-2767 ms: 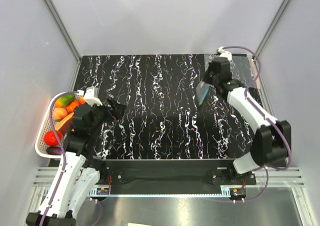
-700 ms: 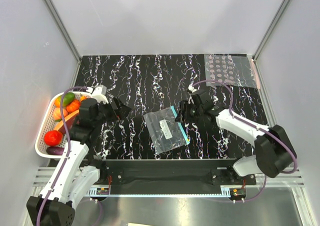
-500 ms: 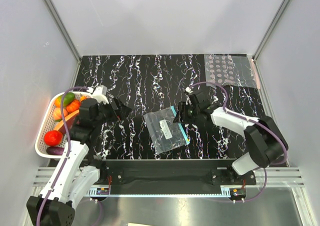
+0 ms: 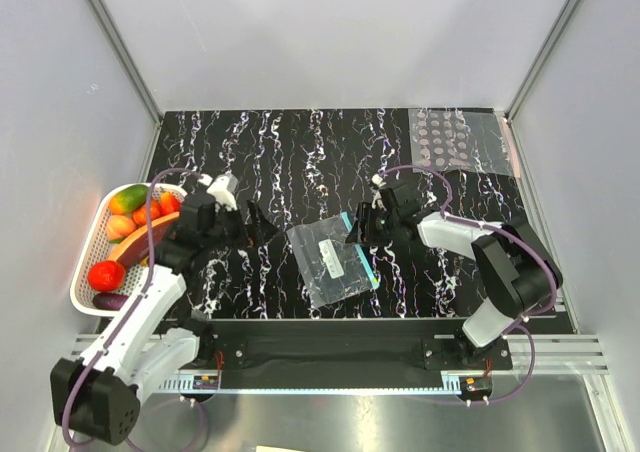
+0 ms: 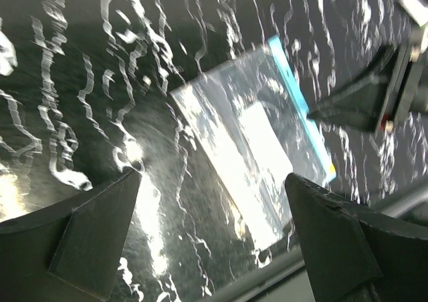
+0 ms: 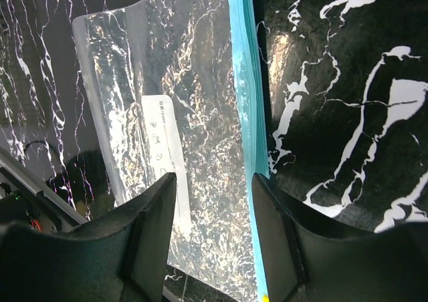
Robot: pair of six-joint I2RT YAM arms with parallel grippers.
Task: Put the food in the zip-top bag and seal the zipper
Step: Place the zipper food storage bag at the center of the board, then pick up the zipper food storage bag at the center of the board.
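White basket [image 4: 78,272] at left, red tomato [image 4: 105,274] and purple eggplant [image 4: 108,300] inside, dotted clear sheet [image 4: 460,142] far right

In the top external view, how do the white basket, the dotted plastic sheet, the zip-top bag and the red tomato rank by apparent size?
1. white basket
2. dotted plastic sheet
3. zip-top bag, only somewhat smaller than the sheet
4. red tomato, by far the smallest

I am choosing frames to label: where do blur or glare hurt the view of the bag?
Left wrist: motion blur smears the bag and table. Right wrist: sharp, but glints speckle the bag; zipper clear. Top: sharp, evenly lit.
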